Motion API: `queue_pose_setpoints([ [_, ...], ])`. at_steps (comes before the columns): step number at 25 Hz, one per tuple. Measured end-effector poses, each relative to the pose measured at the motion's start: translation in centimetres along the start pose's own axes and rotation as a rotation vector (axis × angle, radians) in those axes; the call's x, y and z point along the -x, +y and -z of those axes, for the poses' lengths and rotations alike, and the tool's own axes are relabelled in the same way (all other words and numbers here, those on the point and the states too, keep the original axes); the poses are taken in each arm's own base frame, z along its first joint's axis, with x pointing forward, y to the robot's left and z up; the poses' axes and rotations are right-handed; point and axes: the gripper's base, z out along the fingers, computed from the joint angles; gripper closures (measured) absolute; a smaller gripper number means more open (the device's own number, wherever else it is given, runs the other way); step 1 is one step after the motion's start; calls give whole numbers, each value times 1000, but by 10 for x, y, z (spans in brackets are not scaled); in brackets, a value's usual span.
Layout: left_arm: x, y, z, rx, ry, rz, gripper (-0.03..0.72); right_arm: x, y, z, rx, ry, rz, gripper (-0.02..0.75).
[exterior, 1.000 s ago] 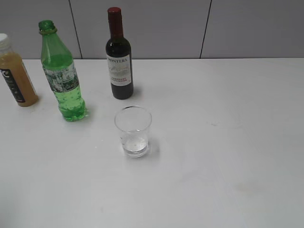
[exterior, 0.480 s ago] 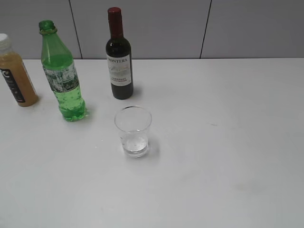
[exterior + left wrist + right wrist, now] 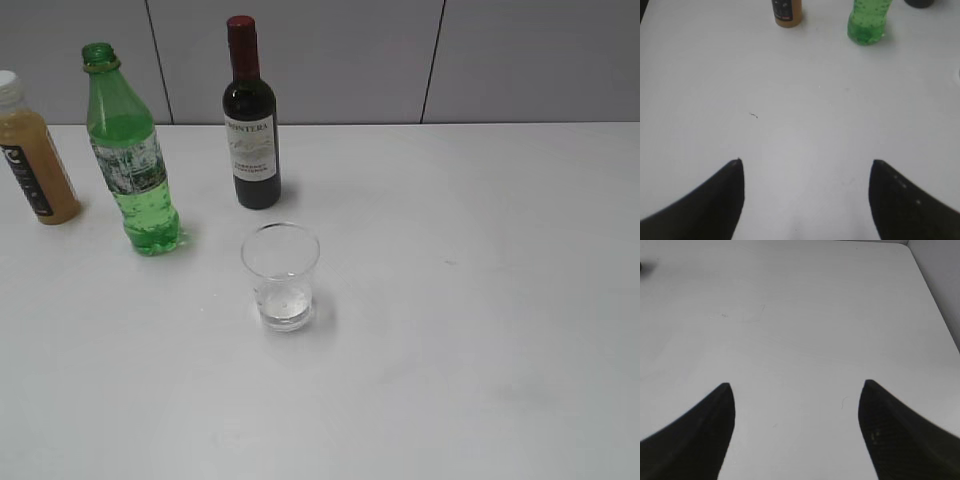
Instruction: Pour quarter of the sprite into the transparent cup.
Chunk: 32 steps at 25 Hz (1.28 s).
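The sprite [image 3: 130, 160] is seen standing upright on the white surface [image 3: 480, 300]. It is a tall green bottle with a pale label around its middle, and no cap is seen on its top. Green drink fills most of it.

Everything else is placed from the sprite. The transparent cup [image 3: 281, 277] stands upright to the right of the sprite and nearer the front edge, well apart from it. A tiny bit of clear liquid may be seen at the bottom of the cup, but it cannot be told for sure. A dark wine bottle [image 3: 250, 120] with a red cap is stood to the right of the sprite and a little farther back. A tan juice bottle [image 3: 32, 155] with a white cap is stood to the left of the sprite, near the edge of the picture. None of these things touch each other.

In the left wrist view, the left claw [image 3: 806, 167] is spread wide and nothing is held in it. The sprite [image 3: 867, 20] is seen far ahead of it and a little to the right, well apart.

In the right wrist view, the right claw [image 3: 796, 390] is also spread wide with nothing in it. Only bare surface is seen between its tips, and the sprite is not seen there.
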Motion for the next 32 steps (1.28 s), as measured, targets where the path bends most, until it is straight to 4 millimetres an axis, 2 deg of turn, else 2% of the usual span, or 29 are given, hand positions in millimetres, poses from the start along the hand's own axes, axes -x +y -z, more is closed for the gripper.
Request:
queue_pose_setpoints([
  [15,-21,-6,31,23,-237,-31,99,0,0,0,0,0,0,144],
  [32,-21,-6,32,23,-243,-31,99,0,0,0,0,0,0,144],
])
